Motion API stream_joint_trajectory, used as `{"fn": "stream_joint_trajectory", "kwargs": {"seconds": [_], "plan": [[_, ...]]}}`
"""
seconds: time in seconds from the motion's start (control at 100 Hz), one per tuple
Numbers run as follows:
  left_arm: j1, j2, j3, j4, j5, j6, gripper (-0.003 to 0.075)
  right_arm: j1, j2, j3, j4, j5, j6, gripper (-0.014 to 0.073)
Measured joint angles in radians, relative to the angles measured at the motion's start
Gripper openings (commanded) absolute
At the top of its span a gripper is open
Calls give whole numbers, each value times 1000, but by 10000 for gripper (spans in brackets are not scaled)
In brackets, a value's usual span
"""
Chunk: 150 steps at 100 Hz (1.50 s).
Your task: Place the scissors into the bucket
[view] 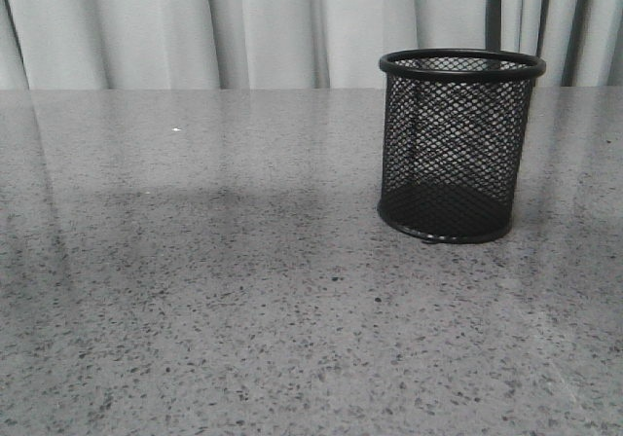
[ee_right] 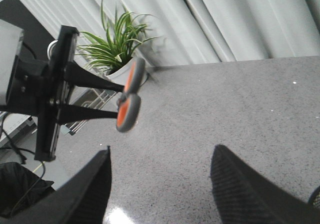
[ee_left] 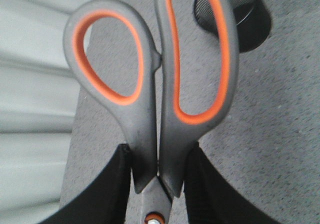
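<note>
Over grey table: scissors, handles outward.

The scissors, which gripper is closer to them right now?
Left. The left gripper is clamped on the scissors near the pivot. The right gripper is open and apart from them.

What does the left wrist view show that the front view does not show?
Only the left wrist view shows the scissors with dark grey handles and orange loop linings, clamped between the left gripper fingers, handles pointing away from the gripper. Only the front view shows the black wire-mesh cylindrical bucket whole and upright, empty. Both show the bucket and the grey speckled table.
</note>
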Motion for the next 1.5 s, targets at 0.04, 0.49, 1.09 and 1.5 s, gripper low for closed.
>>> {"fn": "stream_joint_trajectory", "kwargs": {"seconds": [0.04, 0.49, 1.09, 1.5], "plan": [[-36, 4, 0, 21, 0, -22, -10, 0, 0, -5, 2, 4, 0, 393], [-397, 113, -36, 273, -56, -262, -10, 0, 2, -9, 2, 30, 0, 393], [-463, 242, -124, 293, -106, -274, -10, 0, 79, -9, -17, 65, -4, 141], [-463, 247, -124, 304, -132, -274, 426, 0, 98, -13, -14, 84, -25, -74]]}}
